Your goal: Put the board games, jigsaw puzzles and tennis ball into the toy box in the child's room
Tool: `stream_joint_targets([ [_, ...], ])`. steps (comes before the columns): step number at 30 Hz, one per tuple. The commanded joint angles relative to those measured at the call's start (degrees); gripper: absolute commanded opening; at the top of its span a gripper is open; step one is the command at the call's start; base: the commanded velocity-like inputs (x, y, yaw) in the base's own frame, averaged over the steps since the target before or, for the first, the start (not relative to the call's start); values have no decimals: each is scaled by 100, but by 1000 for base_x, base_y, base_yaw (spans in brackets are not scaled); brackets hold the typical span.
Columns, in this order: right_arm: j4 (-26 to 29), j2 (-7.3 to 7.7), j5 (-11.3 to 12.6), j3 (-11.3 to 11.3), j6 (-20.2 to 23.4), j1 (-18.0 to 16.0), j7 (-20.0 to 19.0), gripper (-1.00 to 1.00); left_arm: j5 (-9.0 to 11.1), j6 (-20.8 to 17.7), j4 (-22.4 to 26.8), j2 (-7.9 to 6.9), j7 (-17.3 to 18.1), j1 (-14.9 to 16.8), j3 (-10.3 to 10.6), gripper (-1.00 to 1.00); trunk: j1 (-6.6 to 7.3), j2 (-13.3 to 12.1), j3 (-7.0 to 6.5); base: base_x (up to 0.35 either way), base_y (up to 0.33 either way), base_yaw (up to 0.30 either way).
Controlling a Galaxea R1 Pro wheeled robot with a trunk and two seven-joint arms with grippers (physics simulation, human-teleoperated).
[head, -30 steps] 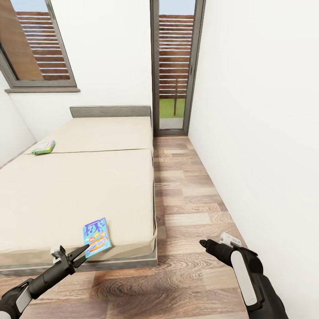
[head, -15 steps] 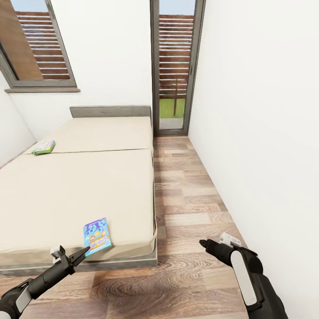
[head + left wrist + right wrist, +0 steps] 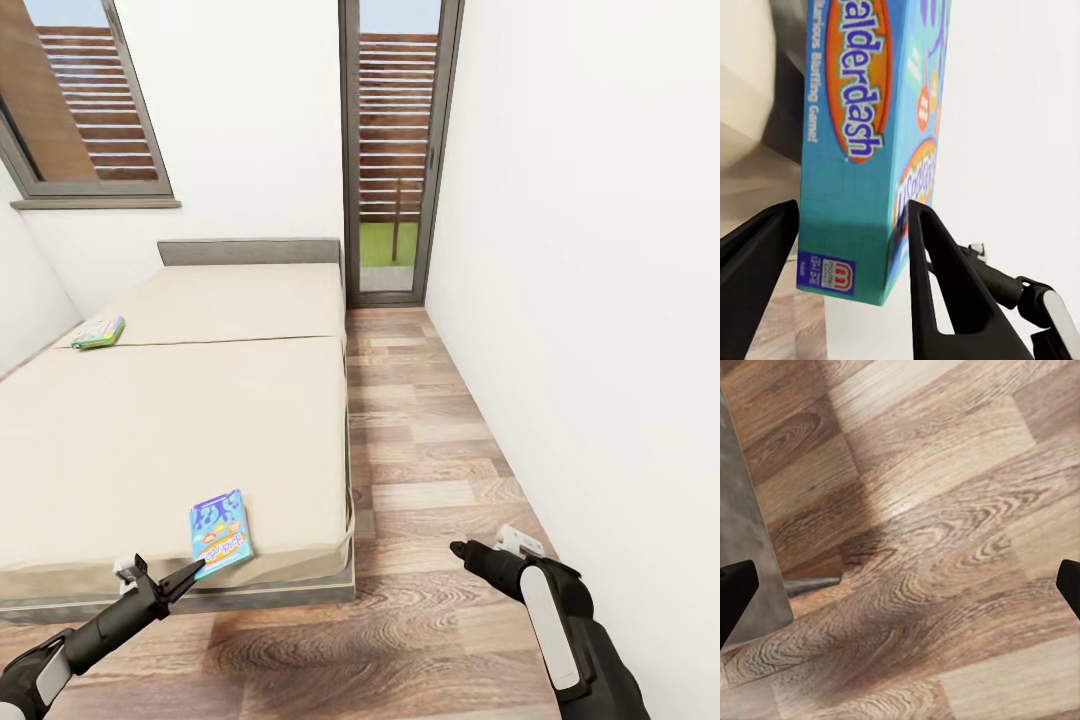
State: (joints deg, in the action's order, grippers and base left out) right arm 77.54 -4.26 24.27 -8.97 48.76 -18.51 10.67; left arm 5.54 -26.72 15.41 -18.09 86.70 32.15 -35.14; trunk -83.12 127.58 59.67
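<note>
1. my left gripper has its fingers apart around the blue board game's near corner, gripping it.
2. that game is held at the bed's foot edge; another board game lies far up, beside the wall.
3. my right gripper hangs spread wide over open wood floor.

One board game is held at the bed's near right corner, the left end effector gripping its near edge. A second board game lies far back left. The right end effector is over the floor, right of the bed.
</note>
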Motion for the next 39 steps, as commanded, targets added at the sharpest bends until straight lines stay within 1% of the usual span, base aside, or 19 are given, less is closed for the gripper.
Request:
stream_joint_targets([
  [1,-4,-4,61,-8,20,-4,48,100,8,-53,-3,-2,14,2,16,-100,1,2,5,0,0,0],
  [9,-20,-4,61,-8,20,-4,47,100,8,-33,-3,-5,30,2,24,-100,1,2,5,0,0,0],
  [10,-20,-4,61,-8,20,-4,44,100,16,-33,-2,-35,60,2,19,-100,23,-38,-13,0,0,0],
  [13,-20,-10,59,-8,17,-4,42,100,16,-44,3,-36,71,2,17,-100,89,-159,-67,0,0,0],
  [19,-8,-19,54,12,-37,-4,38,100,17,-52,5,-37,210,2,16,-100,220,-399,-175,0,0,0],
  [21,-12,-6,62,146,-206,0,34,100,17,-52,5,-37,224,2,16,-100,264,-479,-211,0,0,0],
  [22,-12,15,66,311,-312,-2,35,100,17,-52,5,-37,229,2,16,-100,286,-519,-229,0,0,0],
  [23,-15,24,65,410,-356,-1,37,100,17,-52,5,-37,231,2,16,-100,308,-560,-247,0,0,0],
  [26,-18,28,60,553,-411,0,40,100,17,-53,5,-37,231,2,16,-100,374,-680,-300,0,0,0],
  [32,-20,32,65,621,-442,3,41,100,17,-45,10,-34,216,2,16,-100,506,-921,-408,0,0,0],
  [39,10,-18,64,640,-433,-3,68,100,17,-38,14,-37,216,2,16,-100,660,-1201,-534,0,0,0],
])
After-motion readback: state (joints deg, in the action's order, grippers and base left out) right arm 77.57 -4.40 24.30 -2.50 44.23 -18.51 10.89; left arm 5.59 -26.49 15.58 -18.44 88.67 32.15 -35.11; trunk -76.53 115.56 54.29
